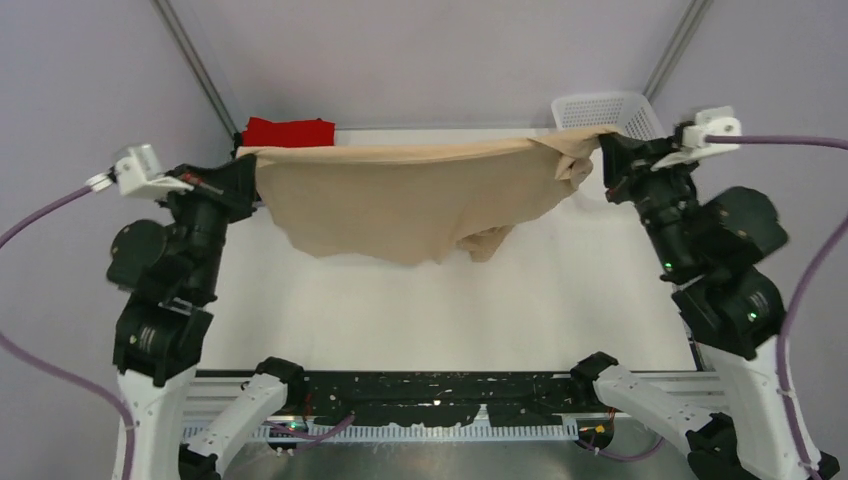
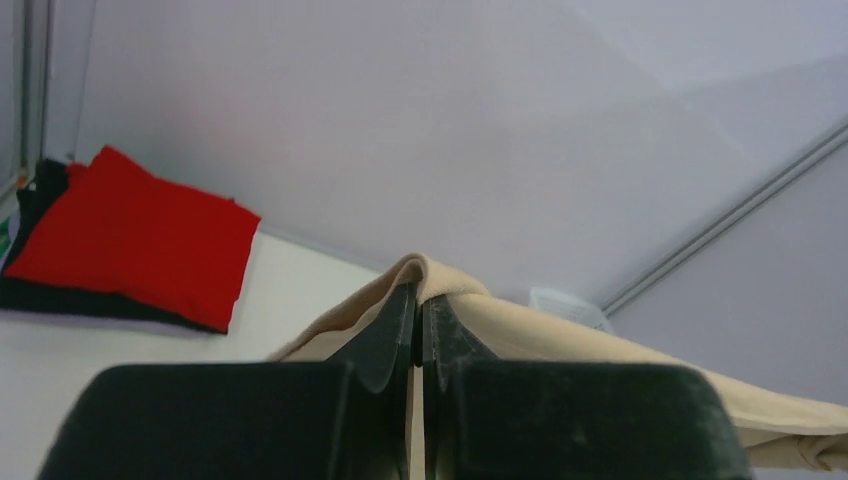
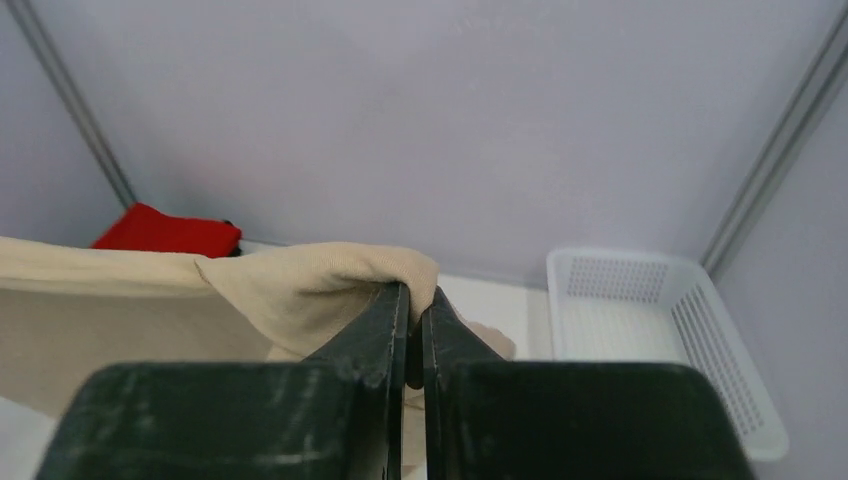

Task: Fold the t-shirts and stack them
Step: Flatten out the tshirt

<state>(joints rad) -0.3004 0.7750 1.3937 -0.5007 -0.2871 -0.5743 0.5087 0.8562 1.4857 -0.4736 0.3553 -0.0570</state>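
Left gripper (image 2: 418,302) and right gripper (image 3: 413,296) each pinch the beige t-shirt (image 1: 400,210), stretched midair (lower evenly, keeping it taut)

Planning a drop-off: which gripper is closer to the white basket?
Right. The right gripper grips the beige t-shirt just beside the basket; the left gripper holds its other end across the table.

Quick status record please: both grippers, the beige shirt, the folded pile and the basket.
left gripper: shut on one end of the beige t-shirt
right gripper: shut on the other end
beige t-shirt: unfolded, held up and stretched between the arms, lower part hanging
red t-shirt: folded, far left corner, lying on a dark t-shirt
basket: white mesh, far right corner
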